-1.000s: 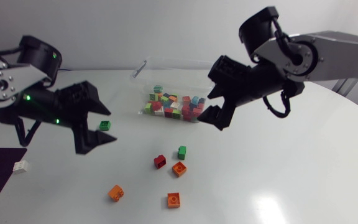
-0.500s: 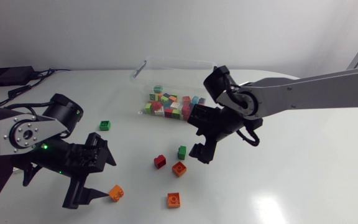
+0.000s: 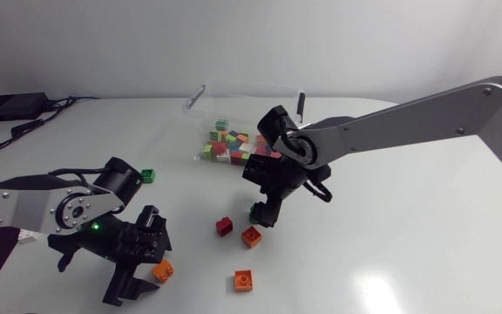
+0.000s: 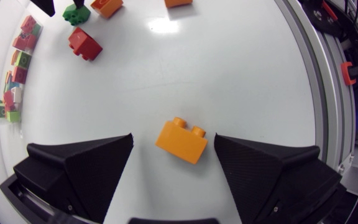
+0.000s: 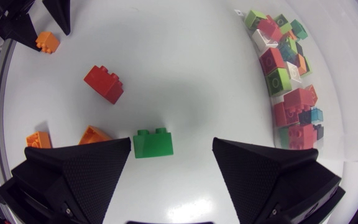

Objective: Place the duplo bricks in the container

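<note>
Left jaws open around the orange duplo brick on the bench, right jaws open astride the green duplo brick near the clear container; we judge both light, rigid, slick plastic, so pinch flat sides, not studs.

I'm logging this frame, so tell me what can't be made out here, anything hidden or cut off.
Head view: the right jaws cover most of the green brick. The right wrist view leaves unclear whether one jaw touches it.
Head view: the right arm covers some bricks in the container.
</note>
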Robot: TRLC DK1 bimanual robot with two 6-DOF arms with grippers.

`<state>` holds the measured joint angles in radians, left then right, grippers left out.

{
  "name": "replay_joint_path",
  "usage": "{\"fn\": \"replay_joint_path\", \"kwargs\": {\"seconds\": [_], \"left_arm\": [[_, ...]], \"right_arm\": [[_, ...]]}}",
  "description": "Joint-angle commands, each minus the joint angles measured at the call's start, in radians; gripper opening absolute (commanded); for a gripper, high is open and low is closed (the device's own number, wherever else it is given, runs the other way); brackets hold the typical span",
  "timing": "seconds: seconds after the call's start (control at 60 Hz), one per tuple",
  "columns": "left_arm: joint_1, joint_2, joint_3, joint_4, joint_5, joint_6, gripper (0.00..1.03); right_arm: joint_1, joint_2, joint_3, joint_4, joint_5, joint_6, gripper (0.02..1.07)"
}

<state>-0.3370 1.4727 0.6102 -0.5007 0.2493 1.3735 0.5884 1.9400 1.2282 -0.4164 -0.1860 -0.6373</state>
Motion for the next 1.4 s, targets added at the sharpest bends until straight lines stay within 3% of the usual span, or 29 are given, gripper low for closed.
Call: {"fn": "replay_joint_path", "kwargs": {"seconds": [0.0,0.1,0.15,0.2,0.233,0.25,0.283,0.633,0.733,0.967,1.05,1.383], "left_arm": [[-0.004,0.058,0.006,0.007,-0.008,0.03,0.76],[0.007,0.089,0.022,0.01,-0.012,0.035,0.62],[0.01,0.094,0.026,0.01,-0.012,0.036,0.55],[0.01,0.098,0.031,0.01,-0.012,0.033,0.41],[0.009,0.098,0.031,0.01,-0.012,0.032,0.37],[0.007,0.098,0.031,0.01,-0.012,0.032,0.29],[0.007,0.097,0.031,0.01,-0.01,0.032,0.27],[-0.004,-0.088,0.04,-0.096,0.005,0.027,0.25],[-0.011,-0.147,0.08,-0.17,0.007,0.027,0.25],[0.023,-0.227,0.283,-0.262,0.125,-0.053,0.25],[0.027,-0.199,0.353,-0.22,0.143,-0.128,0.25],[0.019,0.086,0.658,0.142,0.156,-0.544,0.25]], "right_arm": [[0.011,0.045,0.028,0.002,0.003,-0.018,0.92],[0.022,0.07,0.042,-0.007,0.006,-0.021,0.8],[0.025,0.08,0.044,-0.009,0.008,-0.021,0.67],[0.03,0.086,0.042,-0.013,0.006,-0.022,0.52],[0.03,0.086,0.042,-0.015,0.008,-0.022,0.48],[0.031,0.088,0.042,-0.018,0.008,-0.022,0.4],[0.031,0.086,0.039,-0.021,0.006,-0.022,0.3],[0.028,-0.09,-0.026,-0.082,0.006,-0.013,0.3],[0.019,-0.164,-0.044,-0.096,0.006,-0.005,0.3],[-0.022,-0.322,0.013,-0.125,0.006,0.036,0.3],[-0.042,-0.349,0.063,-0.128,0.006,0.064,0.3],[-0.102,-0.309,0.189,-0.007,0.006,0.186,0.3]]}}
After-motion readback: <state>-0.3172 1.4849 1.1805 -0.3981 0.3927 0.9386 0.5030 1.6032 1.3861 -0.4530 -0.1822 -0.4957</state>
